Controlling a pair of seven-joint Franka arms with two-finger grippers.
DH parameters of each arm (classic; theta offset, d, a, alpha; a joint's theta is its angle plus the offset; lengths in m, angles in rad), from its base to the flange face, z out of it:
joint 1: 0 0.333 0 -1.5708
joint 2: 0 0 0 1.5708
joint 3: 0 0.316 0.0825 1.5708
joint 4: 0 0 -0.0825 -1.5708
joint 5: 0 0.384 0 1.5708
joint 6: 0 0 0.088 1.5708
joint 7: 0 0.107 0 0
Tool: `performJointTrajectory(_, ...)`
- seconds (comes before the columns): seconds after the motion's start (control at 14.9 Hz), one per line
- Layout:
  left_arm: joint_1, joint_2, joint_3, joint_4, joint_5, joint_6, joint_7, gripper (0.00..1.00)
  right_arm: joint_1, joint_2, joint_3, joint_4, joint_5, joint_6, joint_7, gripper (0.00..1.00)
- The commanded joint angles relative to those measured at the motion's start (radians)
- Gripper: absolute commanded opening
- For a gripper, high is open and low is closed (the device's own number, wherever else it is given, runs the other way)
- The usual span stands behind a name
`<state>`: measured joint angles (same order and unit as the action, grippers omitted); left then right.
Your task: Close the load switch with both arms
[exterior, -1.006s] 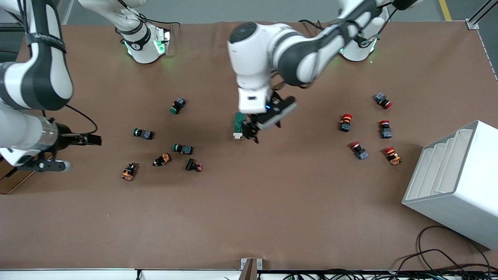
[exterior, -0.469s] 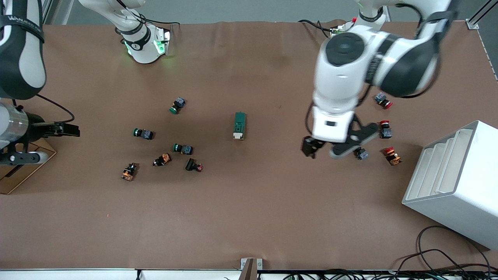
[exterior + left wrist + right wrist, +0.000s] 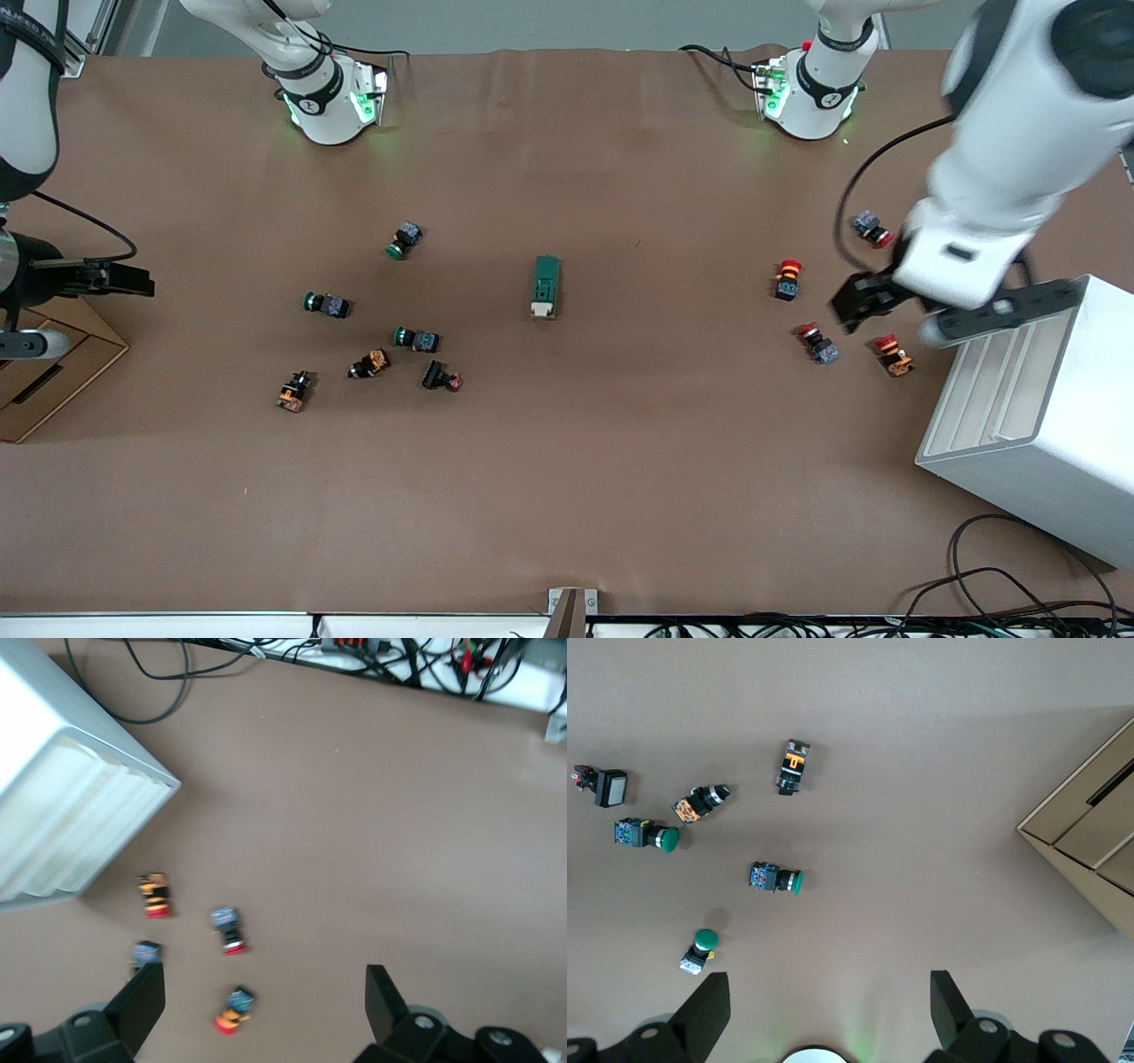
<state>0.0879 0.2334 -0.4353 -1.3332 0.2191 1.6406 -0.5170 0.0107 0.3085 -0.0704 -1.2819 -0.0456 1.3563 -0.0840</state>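
**Standing Clear of the Load Switch**

Lying alone mid-table, the load switch (image 3: 546, 286) had its long axis running toward the front camera, white end nearer it. Neither arm touched it. The left gripper (image 3: 921, 312) hung over the red pushbuttons (image 3: 788, 278) at its own end of the table, fingers (image 3: 142, 999) spread and empty; the right gripper (image 3: 106, 278) hung over the table to one side of a cardboard box (image 3: 53, 368), fingers (image 3: 946, 1001) likewise parted on nothing. Both were well apart from the switch, the left perhaps slightly closer. A white slotted bin (image 3: 1036, 399) beside the left gripper appeared empty; the box's contents could not be seen.
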Motion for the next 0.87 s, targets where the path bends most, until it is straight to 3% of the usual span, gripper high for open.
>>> performJointTrajectory(0.0,-0.013,-0.089,0.131,-0.024,-0.102,-0.024,0.185,1.0,-0.023,0.001,0.024,0.018,-0.011,-0.014,-0.008,1.0)
performJointTrajectory(0.27,-0.046,-0.157,0.321,-0.04,-0.227,-0.125,0.406,1.0,-0.02,-0.003,0.029,0.047,-0.004,-0.034,-0.008,1.0)
performJointTrajectory(0.54,-0.053,-0.204,0.372,-0.053,-0.244,-0.205,0.535,1.0,-0.012,-0.017,0.031,0.061,0.004,-0.149,-0.002,1.0)
performJointTrajectory(0.8,-0.048,-0.301,0.372,-0.159,-0.265,-0.216,0.532,1.0,-0.02,-0.066,0.023,0.059,0.068,-0.164,-0.002,1.0)
